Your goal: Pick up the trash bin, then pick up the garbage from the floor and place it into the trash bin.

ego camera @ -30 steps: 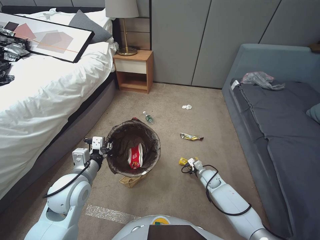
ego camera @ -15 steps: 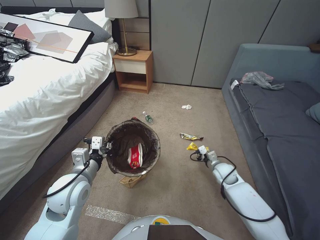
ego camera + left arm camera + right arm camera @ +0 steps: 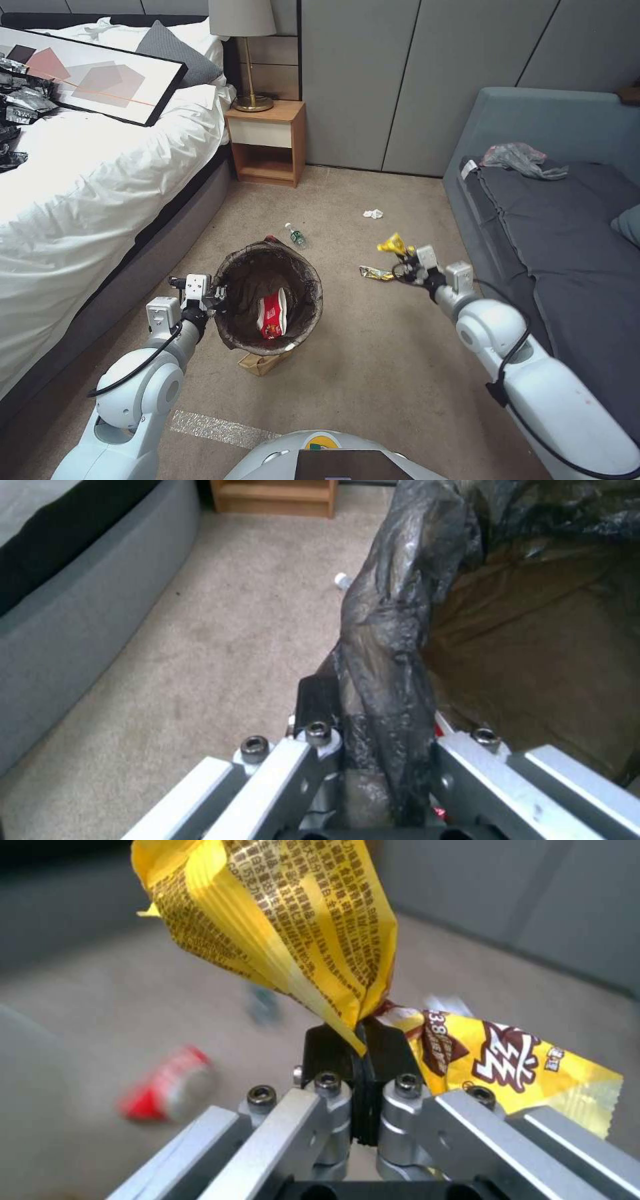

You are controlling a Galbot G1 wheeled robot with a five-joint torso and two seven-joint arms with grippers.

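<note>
A beige carpet (image 3: 347, 373) lies between a white-sheeted bed (image 3: 80, 180) and a grey-blue sofa (image 3: 567, 227). A wooden nightstand (image 3: 267, 141) with a brass lamp (image 3: 248, 53) stands against grey wall panels (image 3: 400, 73). A framed picture (image 3: 93, 73) lies on the bed.

A framed picture (image 3: 93, 75) lies on the white bed (image 3: 87, 180) beside a grey pillow (image 3: 177, 50). A lamp (image 3: 245, 47) stands on the wooden nightstand (image 3: 267, 141). A translucent bag (image 3: 521, 160) rests on the grey sofa (image 3: 567, 240).
</note>
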